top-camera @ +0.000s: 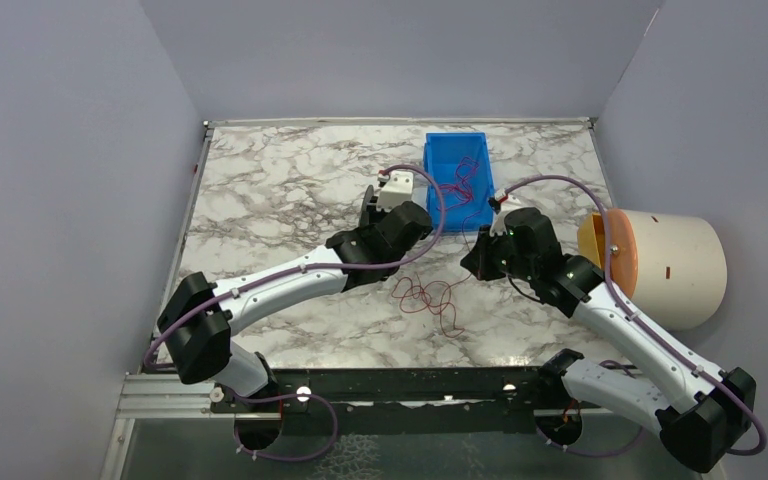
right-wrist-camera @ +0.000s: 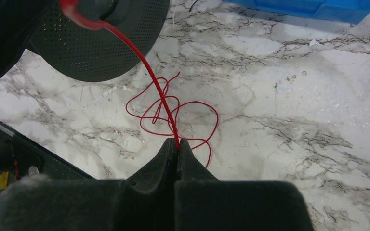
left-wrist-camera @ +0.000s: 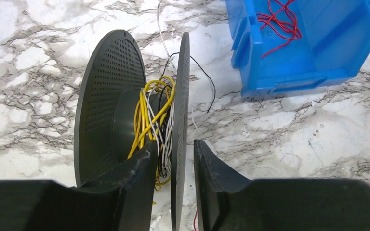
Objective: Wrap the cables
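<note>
A black spool (left-wrist-camera: 111, 96) with two perforated flanges stands on edge on the marble, with yellow, white and black wires (left-wrist-camera: 149, 110) wound on its core. My left gripper (left-wrist-camera: 175, 144) is open; its jaws straddle the spool's right flange (left-wrist-camera: 182, 82) with a gap on each side. My right gripper (right-wrist-camera: 178, 142) is shut on a thin red cable (right-wrist-camera: 159, 91). That cable rises from its tips in a loose curve. The rest of it lies in loose loops (top-camera: 428, 296) on the table between the arms.
A blue bin (top-camera: 457, 178) at the back centre holds more red cables (left-wrist-camera: 279, 19). A cream cylinder with an orange face (top-camera: 660, 265) lies at the right edge of the table. Grey walls close in the table on three sides.
</note>
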`<state>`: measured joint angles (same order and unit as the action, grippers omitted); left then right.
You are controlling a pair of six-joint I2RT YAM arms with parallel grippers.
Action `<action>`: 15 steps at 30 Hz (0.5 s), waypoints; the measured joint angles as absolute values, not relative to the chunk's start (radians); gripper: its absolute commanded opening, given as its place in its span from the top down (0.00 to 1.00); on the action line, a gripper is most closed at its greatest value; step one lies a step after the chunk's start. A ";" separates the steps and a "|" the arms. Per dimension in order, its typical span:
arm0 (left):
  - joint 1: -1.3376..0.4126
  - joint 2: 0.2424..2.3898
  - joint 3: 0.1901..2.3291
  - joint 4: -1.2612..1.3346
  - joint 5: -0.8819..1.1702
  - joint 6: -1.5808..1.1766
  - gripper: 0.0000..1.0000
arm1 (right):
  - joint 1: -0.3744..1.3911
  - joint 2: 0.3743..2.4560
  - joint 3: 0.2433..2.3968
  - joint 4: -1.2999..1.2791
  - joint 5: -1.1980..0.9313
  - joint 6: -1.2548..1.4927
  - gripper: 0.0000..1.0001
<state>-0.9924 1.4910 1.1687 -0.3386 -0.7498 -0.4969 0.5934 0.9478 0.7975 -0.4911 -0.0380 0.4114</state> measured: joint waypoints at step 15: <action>-0.992 1.383 1.166 -0.310 -0.717 -0.368 0.35 | 0.593 0.955 0.797 -0.490 -0.040 0.411 0.99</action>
